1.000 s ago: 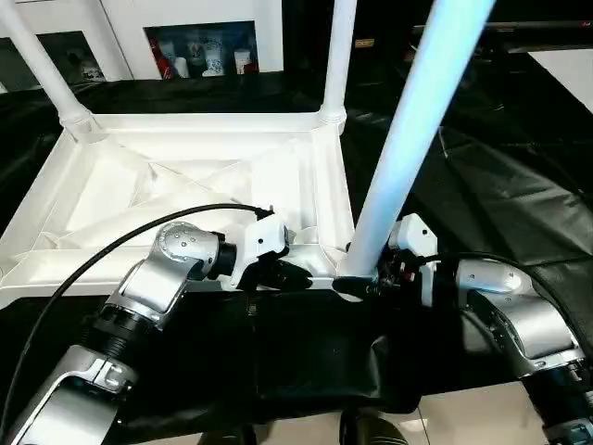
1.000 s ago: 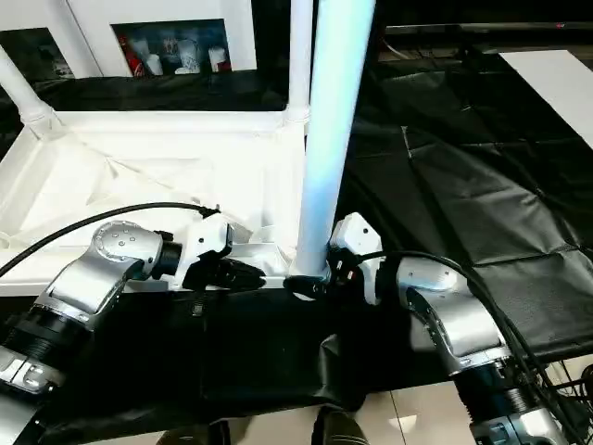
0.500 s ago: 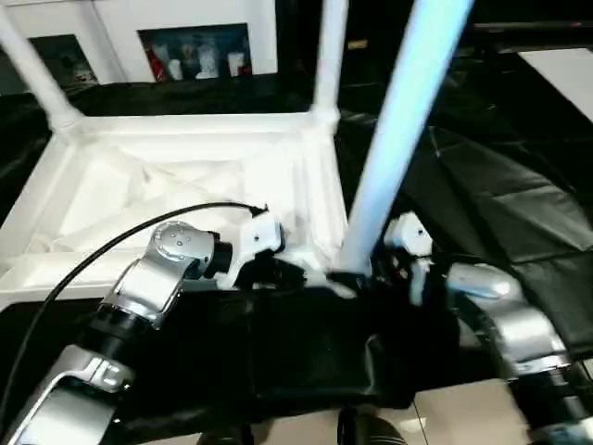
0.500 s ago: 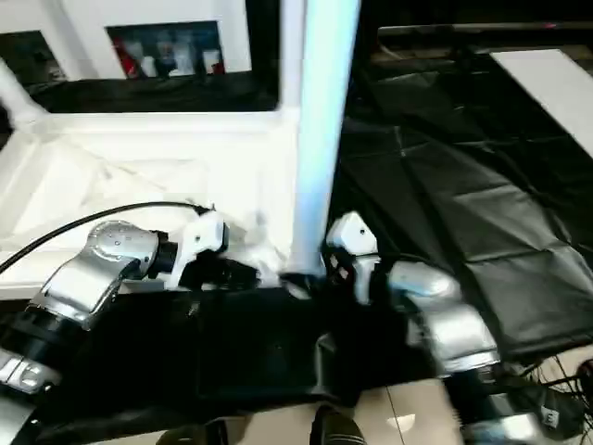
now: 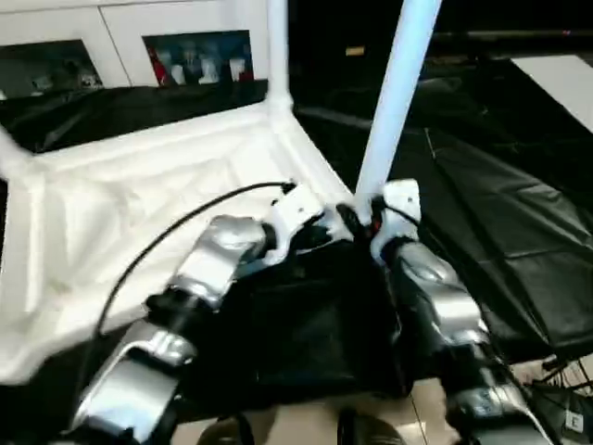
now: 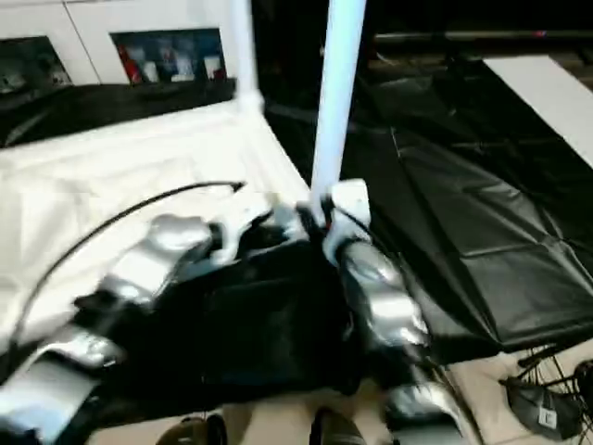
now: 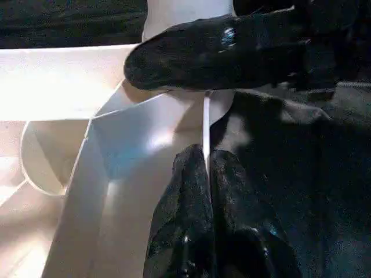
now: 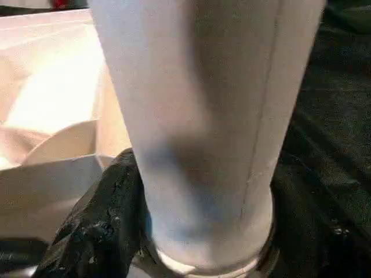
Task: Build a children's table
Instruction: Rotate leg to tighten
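White plastic square tabletop [image 5: 139,199] lies upside down on black sheeting [image 5: 519,232], ribbed underside facing up, one corner turned toward the robot. A long white tubular leg [image 5: 397,93] stands upright at that near corner — its flared lower end sits at the round corner socket (whether it is fully seated I cannot tell). A second white tubular leg [image 5: 277,51] rises from the far corner socket, and the base of a third [image 5: 11,158] shows at the left corner.

Right gripper [image 5: 363,221]: its black fingers [image 8: 101,223] are spread around the base of the near leg, gripping it on both sides; the right wrist view has the tube right against one finger. Left gripper [image 7: 207,174]: fingers pressed together on a thin upright edge of the tabletop at the same corner, pinching it. In the left wrist view one black finger of the right gripper crosses just beyond, lying against the leg's base.

White cabinet [image 5: 120,37] with a glass-fronted shelf of small items stands behind the sheeting — well apart from the tabletop. Pale floor [image 5: 278,422] shows below the forearms.
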Robot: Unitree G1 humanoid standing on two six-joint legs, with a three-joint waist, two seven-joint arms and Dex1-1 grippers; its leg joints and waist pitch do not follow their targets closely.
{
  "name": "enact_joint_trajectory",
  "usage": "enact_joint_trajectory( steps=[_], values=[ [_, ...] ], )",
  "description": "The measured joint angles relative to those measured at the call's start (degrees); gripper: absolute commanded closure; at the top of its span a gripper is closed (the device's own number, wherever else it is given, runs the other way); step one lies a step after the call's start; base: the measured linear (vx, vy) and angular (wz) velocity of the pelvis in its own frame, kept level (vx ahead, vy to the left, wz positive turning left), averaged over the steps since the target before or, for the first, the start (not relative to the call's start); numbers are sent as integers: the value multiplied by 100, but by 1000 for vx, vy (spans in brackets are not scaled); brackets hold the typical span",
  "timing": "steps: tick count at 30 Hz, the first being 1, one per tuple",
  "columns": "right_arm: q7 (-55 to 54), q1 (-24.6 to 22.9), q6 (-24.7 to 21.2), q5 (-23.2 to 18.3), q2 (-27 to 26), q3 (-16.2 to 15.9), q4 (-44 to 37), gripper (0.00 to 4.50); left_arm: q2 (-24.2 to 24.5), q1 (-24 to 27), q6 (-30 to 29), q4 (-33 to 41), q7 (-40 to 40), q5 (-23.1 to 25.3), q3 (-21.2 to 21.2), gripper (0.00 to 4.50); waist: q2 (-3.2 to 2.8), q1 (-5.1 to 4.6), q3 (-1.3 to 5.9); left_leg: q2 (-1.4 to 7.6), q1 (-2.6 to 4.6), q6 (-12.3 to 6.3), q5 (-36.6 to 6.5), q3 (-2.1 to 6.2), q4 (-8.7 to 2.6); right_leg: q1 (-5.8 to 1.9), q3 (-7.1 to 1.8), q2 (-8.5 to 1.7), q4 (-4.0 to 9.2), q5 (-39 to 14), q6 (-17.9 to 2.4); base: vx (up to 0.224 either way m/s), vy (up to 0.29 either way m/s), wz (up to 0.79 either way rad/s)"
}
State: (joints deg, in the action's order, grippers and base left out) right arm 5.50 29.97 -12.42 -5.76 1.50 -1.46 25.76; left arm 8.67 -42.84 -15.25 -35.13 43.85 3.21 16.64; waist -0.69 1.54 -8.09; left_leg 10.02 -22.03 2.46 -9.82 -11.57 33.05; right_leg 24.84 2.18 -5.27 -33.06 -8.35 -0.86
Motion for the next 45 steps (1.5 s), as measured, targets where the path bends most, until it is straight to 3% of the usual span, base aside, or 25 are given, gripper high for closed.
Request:
enact_joint_trajectory(
  steps=[3,6,9,11,14,15,19,23,28,32,39,45],
  values=[
    [-50,13,80,46,-40,16,63,182,-7,-33,20,-67,-28,1,-2,450,0,7,0,0,1,0,0,4,-7,0,4,0,-1,1,2,0,0,0],
    [63,2,155,42,-90,111,72,113,6,-37,25,-71,31,7,-7,450,0,5,0,0,0,0,0,7,-11,1,7,0,0,1,2,0,0,0],
    [110,-34,203,25,-141,133,31,100,30,-37,14,-62,92,3,-7,450,-2,3,-1,0,0,0,0,8,-15,3,8,1,0,1,3,0,0,0],
    [140,-84,224,25,-127,129,-34,65,36,-37,4,-43,136,0,-7,450,-2,8,-1,0,-1,0,0,8,-18,4,8,1,1,1,3,0,0,0],
    [398,-231,155,-34,94,47,-335,58,97,-25,45,12,235,0,13,450,-9,20,-5,0,-5,1,0,8,-29,9,9,1,1,1,3,0,0,0],
    [497,-310,112,-40,206,-22,-506,32,109,-15,63,39,276,0,30,450,-10,27,-6,-1,-4,1,0,8,-35,9,10,1,2,1,3,0,0,0],
    [1306,-595,-113,-87,885,-215,-1275,6,320,107,216,230,550,-12,108,450,-12,46,-6,1,-3,1,0,9,-60,10,21,1,1,5,4,0,0,0],
    [2734,-969,-241,-162,2025,-470,-1934,6,790,372,481,593,1169,-132,146,450,-14,41,-7,8,-2,0,0,11,-70,9,27,6,2,-6,22,0,0,0],
    [4066,-1196,-127,-609,2631,-582,-2268,6,1373,679,670,1083,2291,-449,221,450,-32,18,-4,13,-9,-27,14,12,-75,26,26,13,4,-27,33,0,0,0],
    [4557,-1260,-403,-957,2773,-632,-2449,6,1594,767,596,1311,2720,-578,278,450,-34,54,-5,13,-9,-29,13,11,-72,24,26,11,2,-32,26,0,0,0],
    [5188,-1436,-532,-1007,2968,-949,-2493,6,1670,838,523,1445,2912,-603,337,450,-36,64,-6,8,-8,-1,-2,3,-51,12,17,2,-1,-28,19,0,0,0],
    [5140,-1147,-469,-977,2717,-952,-2069,6,1712,854,472,1517,2932,-605,336,450,-36,47,-6,9,-8,-4,0,4,-49,13,19,2,-6,-26,17,0,0,0]
  ],
)
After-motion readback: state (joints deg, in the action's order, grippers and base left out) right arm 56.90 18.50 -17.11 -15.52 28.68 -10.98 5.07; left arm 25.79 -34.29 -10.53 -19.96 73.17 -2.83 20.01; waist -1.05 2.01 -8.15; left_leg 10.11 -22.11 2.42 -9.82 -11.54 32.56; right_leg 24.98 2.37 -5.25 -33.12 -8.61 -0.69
